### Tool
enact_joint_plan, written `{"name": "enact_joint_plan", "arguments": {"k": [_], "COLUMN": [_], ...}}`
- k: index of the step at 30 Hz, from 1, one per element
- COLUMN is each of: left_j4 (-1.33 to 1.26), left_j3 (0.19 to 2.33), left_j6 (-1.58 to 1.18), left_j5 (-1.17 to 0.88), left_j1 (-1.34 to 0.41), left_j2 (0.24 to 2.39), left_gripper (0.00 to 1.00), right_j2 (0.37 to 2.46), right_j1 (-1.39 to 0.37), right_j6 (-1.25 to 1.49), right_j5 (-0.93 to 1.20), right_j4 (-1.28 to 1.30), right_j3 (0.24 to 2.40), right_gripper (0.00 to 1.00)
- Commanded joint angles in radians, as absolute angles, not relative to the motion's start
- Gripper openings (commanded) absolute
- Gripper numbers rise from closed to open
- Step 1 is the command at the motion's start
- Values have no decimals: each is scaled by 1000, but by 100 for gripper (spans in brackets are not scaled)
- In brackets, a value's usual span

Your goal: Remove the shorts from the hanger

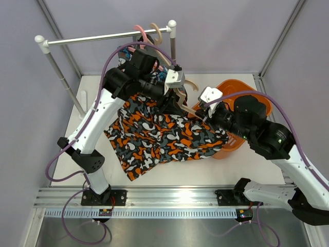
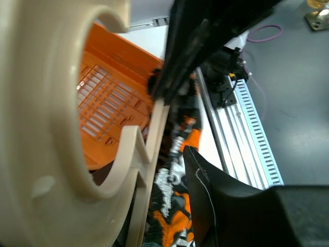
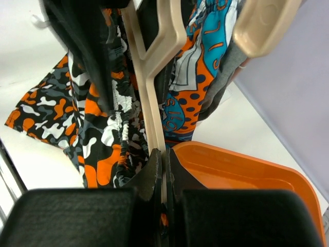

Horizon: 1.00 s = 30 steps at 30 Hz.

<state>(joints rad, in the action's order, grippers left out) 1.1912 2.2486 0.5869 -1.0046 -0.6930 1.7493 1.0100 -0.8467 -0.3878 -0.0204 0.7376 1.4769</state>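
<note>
The right gripper (image 3: pixel 163 162) is clamped tight on the lower bar of a beige hanger (image 3: pixel 154 67), at the bottom centre of the right wrist view. The left gripper (image 2: pixel 172 123) has its fingers apart around the same hanger and the gathered waistband of the camouflage shorts (image 1: pixel 154 136); I cannot tell whether it pinches them. In the top view those shorts spread across the table (image 1: pixel 175 174) at centre. Past the hanger, upper right in the right wrist view, are the blue-orange shorts (image 3: pixel 193 72) and the grey shorts (image 3: pixel 223 85). An orange basket (image 1: pixel 234 85) sits at the right, and a rack (image 1: pixel 103 37) stands along the top.
</note>
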Motion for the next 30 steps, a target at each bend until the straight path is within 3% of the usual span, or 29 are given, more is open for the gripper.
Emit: {"name": "enact_joint_plan", "arguments": {"k": [1, 3, 5, 7, 10, 16, 20, 23, 30], "left_j4": [1172, 1122, 1083, 1017, 885, 756, 715, 710, 690], "left_j3": [2229, 2195, 2168, 2125, 2042, 1919, 1858, 1847, 1761], "left_j6": [555, 512, 465, 418, 287, 135, 77, 72, 55], "left_j5": [-1003, -988, -956, -843, -601, -379, -318, -136, 58], "left_j1": [-721, -722, -730, -745, -752, -762, -787, -848, -917], "left_j2": [1732, 1703, 1678, 1636, 1551, 1390, 1327, 1325, 1371], "left_gripper": [14, 0, 0, 0, 0, 0, 0, 0, 0], "right_j2": [1019, 1017, 1012, 1008, 1018, 1087, 1167, 1259, 1290], "right_j1": [-841, -842, -841, -841, -841, -841, -841, -841, -845], "right_j6": [-397, -387, -373, -338, -259, -51, 60, 148, 215], "right_j5": [-84, -95, -121, -195, -333, -382, -330, -313, -304], "right_j4": [578, 569, 551, 522, 523, 684, 820, 918, 919], "right_j3": [1506, 1497, 1483, 1479, 1503, 1644, 1770, 1866, 1812], "right_gripper": [0, 0, 2, 22, 43, 51, 51, 49, 49]}}
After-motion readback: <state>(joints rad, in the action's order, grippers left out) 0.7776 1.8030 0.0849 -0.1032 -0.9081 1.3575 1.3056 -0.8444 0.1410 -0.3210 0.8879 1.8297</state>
